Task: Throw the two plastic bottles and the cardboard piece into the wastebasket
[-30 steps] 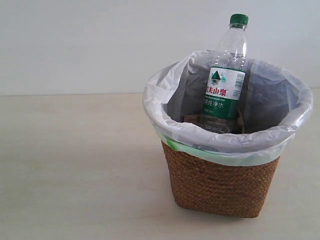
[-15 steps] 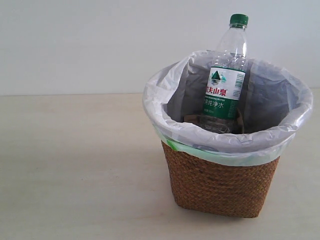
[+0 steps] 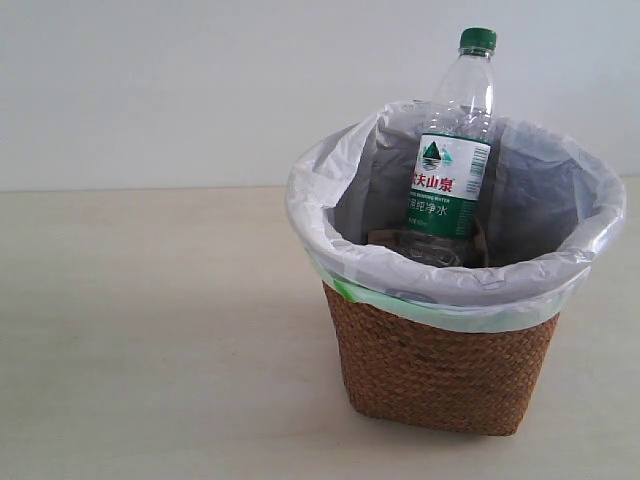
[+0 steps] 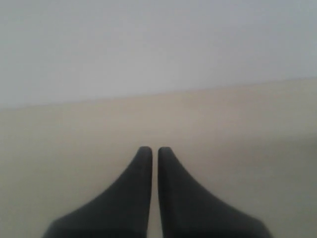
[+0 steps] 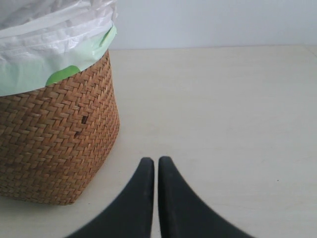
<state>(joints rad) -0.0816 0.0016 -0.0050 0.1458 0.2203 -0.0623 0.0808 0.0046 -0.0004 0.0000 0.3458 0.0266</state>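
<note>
The brown wicker wastebasket (image 3: 440,375) with its white bag liner stands right of centre on the table. Inside it the green-capped bottle (image 3: 452,170) stands upright, its neck above the rim. A bit of beige cardboard (image 3: 480,245) shows at the bottle's base; the red-label bottle is hidden. Neither arm appears in the exterior view. My left gripper (image 4: 154,149) is shut, empty, over bare table. In the right wrist view the right gripper (image 5: 156,161) is shut, empty, beside the wastebasket (image 5: 54,139).
A pale wooden table (image 3: 150,330) runs to a plain white wall (image 3: 200,80) behind. A green patch (image 5: 62,75) shows on the bag liner just under the basket rim.
</note>
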